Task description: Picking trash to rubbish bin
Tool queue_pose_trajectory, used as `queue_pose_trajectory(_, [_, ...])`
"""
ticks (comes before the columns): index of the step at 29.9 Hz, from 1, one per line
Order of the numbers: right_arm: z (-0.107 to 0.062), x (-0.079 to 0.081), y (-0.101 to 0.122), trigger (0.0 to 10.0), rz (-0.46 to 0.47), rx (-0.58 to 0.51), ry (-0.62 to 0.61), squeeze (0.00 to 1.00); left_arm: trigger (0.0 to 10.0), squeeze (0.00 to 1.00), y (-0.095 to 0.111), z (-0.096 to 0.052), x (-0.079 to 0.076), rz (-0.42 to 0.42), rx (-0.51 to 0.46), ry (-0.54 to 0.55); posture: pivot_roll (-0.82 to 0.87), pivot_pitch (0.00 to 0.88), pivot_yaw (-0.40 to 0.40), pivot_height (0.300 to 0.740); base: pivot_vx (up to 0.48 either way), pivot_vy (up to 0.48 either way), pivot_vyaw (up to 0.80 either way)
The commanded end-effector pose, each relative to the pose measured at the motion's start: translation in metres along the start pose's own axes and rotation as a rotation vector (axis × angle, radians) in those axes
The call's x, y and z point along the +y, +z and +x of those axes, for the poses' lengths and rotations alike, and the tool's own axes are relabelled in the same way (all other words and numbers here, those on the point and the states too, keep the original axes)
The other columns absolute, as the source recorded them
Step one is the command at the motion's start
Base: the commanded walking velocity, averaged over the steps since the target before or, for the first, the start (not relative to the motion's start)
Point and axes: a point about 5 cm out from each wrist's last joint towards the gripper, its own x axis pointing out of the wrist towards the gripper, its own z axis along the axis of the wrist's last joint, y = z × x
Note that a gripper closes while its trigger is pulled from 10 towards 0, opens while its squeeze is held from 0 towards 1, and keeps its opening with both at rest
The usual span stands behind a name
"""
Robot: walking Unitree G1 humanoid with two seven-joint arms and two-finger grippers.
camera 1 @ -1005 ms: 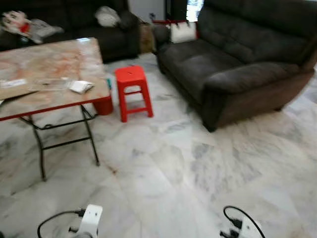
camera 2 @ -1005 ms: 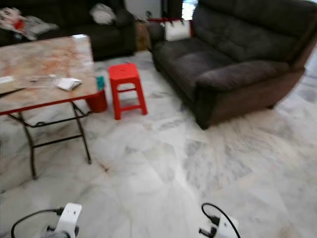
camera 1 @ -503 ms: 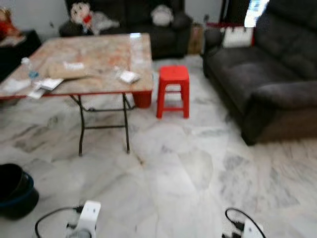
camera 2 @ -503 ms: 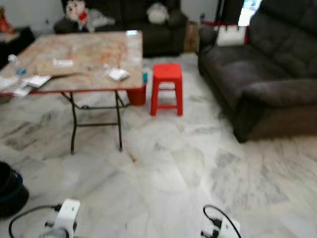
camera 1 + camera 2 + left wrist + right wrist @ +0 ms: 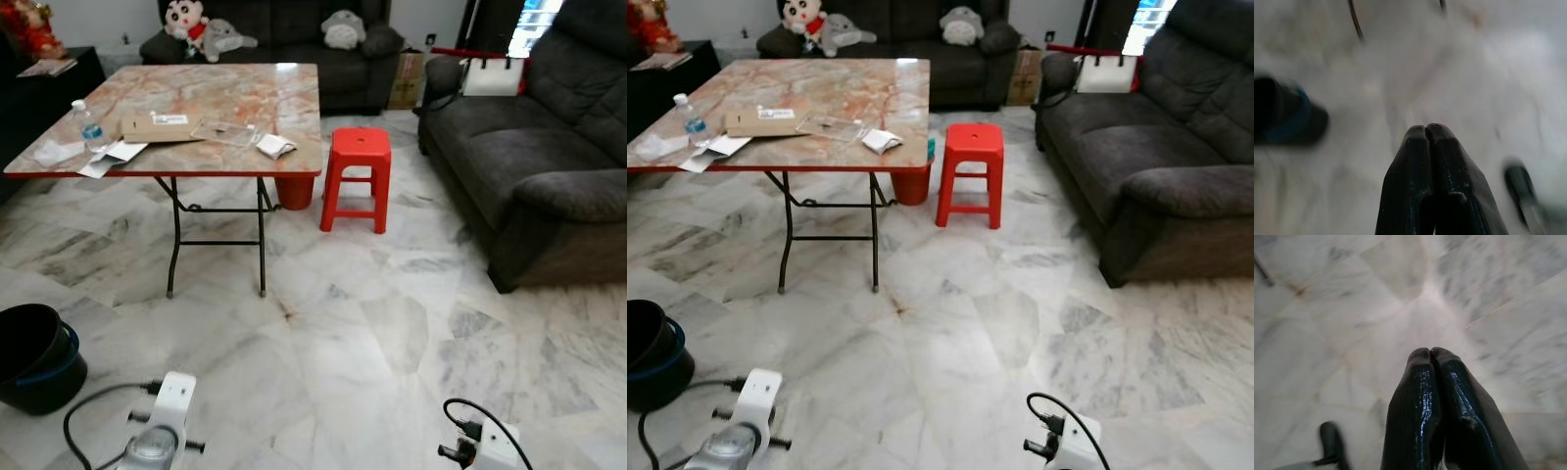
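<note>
At the far left a black rubbish bin [image 5: 34, 354] with a blue band sits on the pale marble floor [image 5: 343, 333], near the left arm's wrist at the bottom of the head views. The left gripper [image 5: 1426, 128] hangs low over the floor with its two black fingers pressed together on nothing; its wrist view shows the bin as a dark blur off to one side. Beyond the bin stands a folding table [image 5: 245, 98] with a marble-patterned top, well apart from both grippers. On it, from left to right, lie a water bottle [image 5: 87, 124], loose white papers [image 5: 103, 157], a flat cardboard box [image 5: 157, 125], a clear plastic sheet [image 5: 225, 132] and a crumpled white wrapper [image 5: 275, 146] near the table's right edge. Just right of the table are a red stool [image 5: 357, 176] and then a dark sofa [image 5: 549, 166]. The right gripper [image 5: 1431, 353] is likewise clenched and empty, pointing down at bare floor.
</note>
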Motion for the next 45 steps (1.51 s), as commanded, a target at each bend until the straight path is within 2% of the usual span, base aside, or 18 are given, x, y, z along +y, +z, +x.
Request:
queue_pose_trajectory(1, [0.008,0.001,0.031,10.0,-0.029,-0.123,0.001,0.0,10.0,0.0,0.036,0.007,0.013,0.019,-0.132,0.043,0.03,0.0,0.012,0.74,0.0,0.0,0.0])
queue_pose_trajectory(3, [0.012,0.004,0.05,10.0,-0.04,-0.194,0.013,0.0,10.0,0.0,0.056,0.009,0.012,0.011,-0.2,0.04,0.02,0.0,0.014,0.74,0.0,0.0,0.0])
queue_pose_trajectory(4, [0.015,0.01,0.066,10.0,-0.05,-0.257,0.036,0.0,10.0,0.0,0.076,0.011,0.01,0.012,-0.265,0.026,0.02,0.0,0.015,0.74,0.0,0.0,0.0])
queue_pose_trajectory(6, [0.015,0.011,0.07,10.0,-0.053,-0.273,0.044,0.0,10.0,0.0,0.08,0.011,0.009,0.012,-0.282,0.022,0.02,0.0,0.015,0.74,0.0,0.0,0.0])
queue_pose_trajectory(7, [0.017,0.023,0.091,10.0,-0.051,-0.359,0.082,0.0,10.0,0.0,0.102,0.011,0.002,-0.005,-0.356,-0.005,0.02,0.0,0.014,0.74,0.0,0.0,0.0])
queue_pose_trajectory(8, [0.017,0.042,0.123,10.0,-0.044,-0.494,0.138,0.0,10.0,0.0,0.134,0.008,-0.009,-0.028,-0.471,-0.046,0.02,0.0,0.015,0.74,0.0,0.0,0.0])
queue_pose_trajectory(10, [0.013,0.056,0.148,10.0,-0.034,-0.597,0.168,0.0,10.0,0.0,0.155,0.005,-0.02,-0.054,-0.548,-0.074,0.02,0.0,0.014,0.74,0.0,0.0,0.0])
queue_pose_trajectory(11, [0.012,0.058,0.152,10.0,-0.032,-0.614,0.17,0.0,10.0,0.0,0.158,0.004,-0.021,-0.06,-0.558,-0.079,0.02,0.001,0.015,0.74,0.0,0.0,0.0])
queue_pose_trajectory(13, [0.006,0.071,0.173,10.0,-0.013,-0.705,0.2,0.0,10.0,0.0,0.174,-0.001,-0.032,-0.069,-0.631,-0.101,0.02,0.005,0.015,0.74,0.0,0.0,0.0])
queue_pose_trajectory(15, [-0.009,0.096,0.206,10.0,-0.009,-0.84,0.249,0.0,10.0,0.0,0.196,-0.012,-0.05,-0.087,-0.736,-0.127,0.03,0.013,0.011,0.74,0.0,0.0,0.0])
queue_pose_trajectory(17, [-0.011,0.099,0.209,10.0,-0.007,-0.857,0.255,0.0,10.0,0.0,0.198,-0.013,-0.053,-0.09,-0.746,-0.129,0.03,0.013,0.011,0.74,0.0,0.0,0.0])
queue_pose_trajectory(21, [-0.028,0.133,0.226,10.0,-0.008,-0.934,0.33,0.0,10.0,0.0,0.21,-0.023,-0.075,-0.143,-0.81,-0.17,0.04,0.022,0.003,0.74,0.0,0.0,0.0])
queue_pose_trajectory(25, [-0.035,0.15,0.226,10.0,0.001,-0.941,0.381,0.0,10.0,0.0,0.21,-0.028,-0.086,-0.131,-0.84,-0.225,0.04,0.027,0.007,0.74,0.0,0.0,0.0])
queue_pose_trajectory(28, [-0.037,0.162,0.218,10.0,-0.009,-0.915,0.408,0.0,10.0,0.0,0.211,-0.031,-0.088,-0.138,-0.854,-0.23,0.04,0.03,0.011,0.74,0.0,0.0,0.0])
queue_pose_trajectory(35, [-0.041,0.172,0.209,10.0,-0.014,-0.878,0.43,0.0,10.0,0.0,0.211,-0.029,-0.081,-0.178,-0.845,-0.198,0.04,0.025,0.011,0.74,0.151,0.0,0.0])
queue_pose_trajectory(45, [-0.041,0.169,0.21,10.0,-0.027,-0.862,0.422,0.0,10.0,0.0,0.209,-0.028,-0.079,-0.194,-0.84,-0.188,0.03,0.017,0.012,0.74,0.351,0.0,0.0])
